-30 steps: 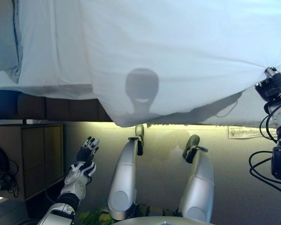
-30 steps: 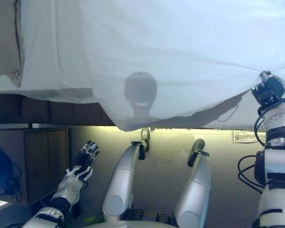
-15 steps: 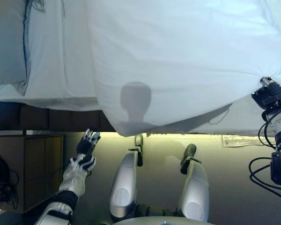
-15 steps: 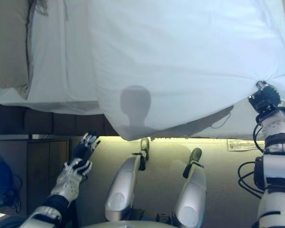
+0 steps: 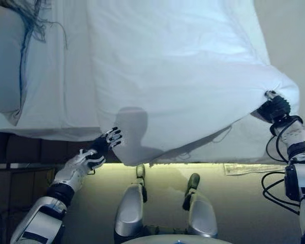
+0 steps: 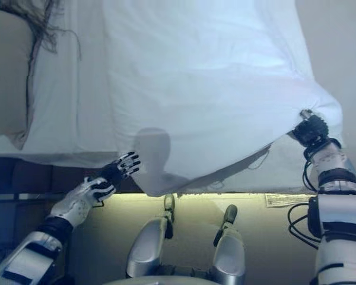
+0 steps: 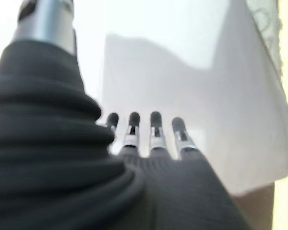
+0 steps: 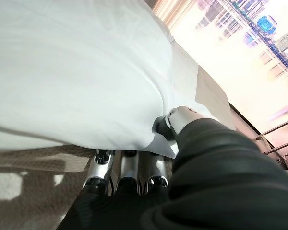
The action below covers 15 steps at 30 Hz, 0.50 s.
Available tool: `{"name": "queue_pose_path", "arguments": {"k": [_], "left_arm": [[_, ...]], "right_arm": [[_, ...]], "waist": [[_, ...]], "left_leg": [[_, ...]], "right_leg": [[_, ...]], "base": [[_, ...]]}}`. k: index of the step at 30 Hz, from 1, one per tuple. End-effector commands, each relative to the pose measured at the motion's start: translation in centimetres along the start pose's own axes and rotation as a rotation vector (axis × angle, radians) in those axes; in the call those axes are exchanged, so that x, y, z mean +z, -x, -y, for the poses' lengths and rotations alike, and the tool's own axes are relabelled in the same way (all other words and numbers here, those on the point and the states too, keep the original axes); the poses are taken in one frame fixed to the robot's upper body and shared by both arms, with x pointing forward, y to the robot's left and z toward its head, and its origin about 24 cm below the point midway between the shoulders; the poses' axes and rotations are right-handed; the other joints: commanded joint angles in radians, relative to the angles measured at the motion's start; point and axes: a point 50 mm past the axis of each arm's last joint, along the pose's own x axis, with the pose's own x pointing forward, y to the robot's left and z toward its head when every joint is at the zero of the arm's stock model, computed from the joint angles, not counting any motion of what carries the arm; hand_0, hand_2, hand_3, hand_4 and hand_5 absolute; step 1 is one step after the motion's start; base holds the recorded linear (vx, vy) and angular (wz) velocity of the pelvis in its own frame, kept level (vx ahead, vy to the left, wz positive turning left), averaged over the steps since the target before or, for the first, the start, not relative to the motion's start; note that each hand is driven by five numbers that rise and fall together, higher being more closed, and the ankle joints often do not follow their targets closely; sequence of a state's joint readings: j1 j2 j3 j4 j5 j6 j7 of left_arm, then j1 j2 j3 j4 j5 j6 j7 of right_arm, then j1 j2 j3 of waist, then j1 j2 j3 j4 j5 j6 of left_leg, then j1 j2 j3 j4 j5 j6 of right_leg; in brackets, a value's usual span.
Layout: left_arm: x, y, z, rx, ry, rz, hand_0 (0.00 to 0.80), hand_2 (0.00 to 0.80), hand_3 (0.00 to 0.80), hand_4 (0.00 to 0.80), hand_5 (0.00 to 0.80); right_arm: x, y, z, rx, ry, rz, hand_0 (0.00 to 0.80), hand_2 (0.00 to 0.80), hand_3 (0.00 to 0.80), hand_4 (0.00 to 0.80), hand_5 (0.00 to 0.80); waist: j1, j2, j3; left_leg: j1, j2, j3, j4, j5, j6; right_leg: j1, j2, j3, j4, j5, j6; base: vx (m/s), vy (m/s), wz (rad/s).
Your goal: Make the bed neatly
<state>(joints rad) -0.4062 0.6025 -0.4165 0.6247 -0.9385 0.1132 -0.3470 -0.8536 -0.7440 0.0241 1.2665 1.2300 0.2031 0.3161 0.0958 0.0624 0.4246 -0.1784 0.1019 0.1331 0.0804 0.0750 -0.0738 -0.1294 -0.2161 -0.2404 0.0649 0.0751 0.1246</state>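
Half made: white duvet point(image 5: 178, 66) spread over mattress point(image 5: 61, 86), near corner overhanging. Right hand point(image 5: 274, 108) clamped on duvet's edge; left hand point(image 5: 102, 145) splayed beside hanging corner. Straightening left.

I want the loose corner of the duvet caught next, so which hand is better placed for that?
Probably the left hand: open, fingers straight, right beside the hanging corner of the duvet. The right hand is already shut on the duvet's other corner.

White duvet point(image 5: 178, 76): lies on the bed point(image 5: 66, 101), near edge overhanging its front. Grey pillow point(image 5: 5, 61): on the bed, at far left. Left hand point(image 5: 104, 145): at duvet's near-left corner. Right hand point(image 5: 274, 108): at near-right corner.
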Motion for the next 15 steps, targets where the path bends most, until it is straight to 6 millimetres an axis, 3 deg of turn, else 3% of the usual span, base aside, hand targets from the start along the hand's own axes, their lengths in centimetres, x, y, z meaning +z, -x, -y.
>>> {"name": "queue_pose_path", "arguments": {"k": [1,8,15], "left_arm": [[-1.0,-1.0,2.6,-0.189,0.069,-0.112,0.000,0.000,0.000,0.000,0.000],[-3.2,-0.9,6.1,-0.512,0.328,-0.395,0.000,0.000,0.000,0.000,0.000],[-4.9,-2.5,8.9,-0.513,0.601,-0.523,0.000,0.000,0.000,0.000,0.000]], "right_arm": [[1.6,0.0,-0.8,0.043,0.004,0.092,0.800,0.800,0.800,0.800,0.800],[0.0,-0.4,-1.2,0.037,0.007,0.043,0.800,0.800,0.800,0.800,0.800],[-2.0,-1.1,-2.2,0.034,-0.010,0.010,0.800,0.800,0.800,0.800,0.800]], "waist": [[-0.021,0.010,-0.111],[-0.033,-0.003,-0.153],[-0.051,-0.040,-0.177]], "left_leg": [[0.033,0.060,-0.020,-0.104,0.070,-0.051],[0.086,0.074,-0.008,-0.157,0.084,-0.057],[0.090,0.091,-0.001,-0.168,0.082,-0.063]], "right_leg": [[0.010,-0.011,-0.012,0.048,-0.034,0.012],[0.073,0.007,-0.020,-0.011,-0.017,0.014],[0.090,0.026,-0.010,-0.038,-0.011,0.012]], "base": [[0.060,-0.042,0.03],[0.079,-0.052,0.03],[0.068,-0.058,-0.03]]}}
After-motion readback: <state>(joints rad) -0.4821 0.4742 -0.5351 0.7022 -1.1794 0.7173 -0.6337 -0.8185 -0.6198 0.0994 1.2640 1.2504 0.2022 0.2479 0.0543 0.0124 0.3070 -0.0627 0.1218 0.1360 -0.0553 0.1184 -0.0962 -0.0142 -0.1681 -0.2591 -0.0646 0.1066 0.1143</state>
